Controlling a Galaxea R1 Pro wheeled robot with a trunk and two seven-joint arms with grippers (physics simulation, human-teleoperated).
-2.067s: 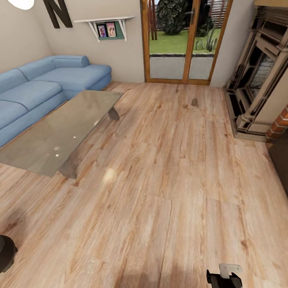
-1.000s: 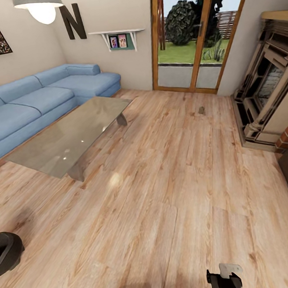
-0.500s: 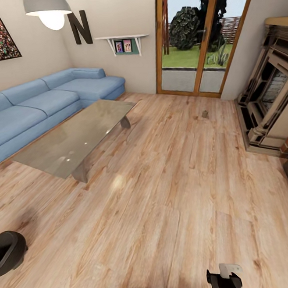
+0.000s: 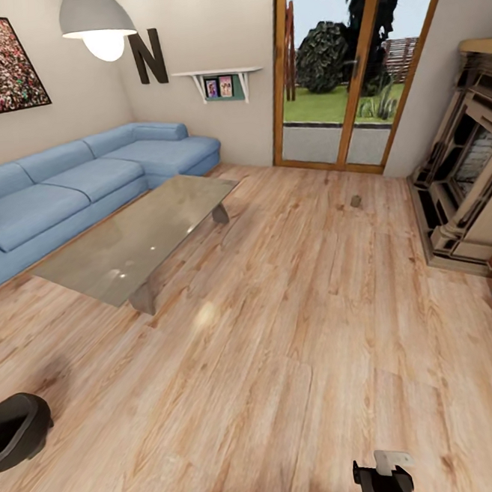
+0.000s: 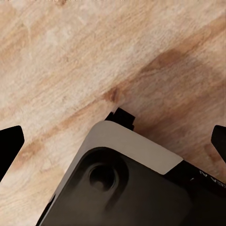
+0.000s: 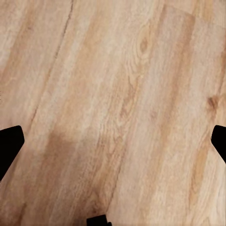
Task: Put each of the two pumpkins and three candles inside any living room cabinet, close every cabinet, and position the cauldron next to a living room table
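Living room: a candle [image 4: 355,201] lies on the floor near the fireplace [image 4: 461,180], well apart from the glass coffee table [image 4: 136,238]. Both pincers (left [image 5: 113,136], right [image 6: 113,136]) spread wide, empty. Most work apparently remains.

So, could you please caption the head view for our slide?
Living room: glass coffee table beside blue sofa, small candle on wooden floor near fireplace.

A large dark letter "N" [image 4: 149,56] hangs on the far wall, just left of the small shelf [image 4: 217,74] (nothing else is legible).
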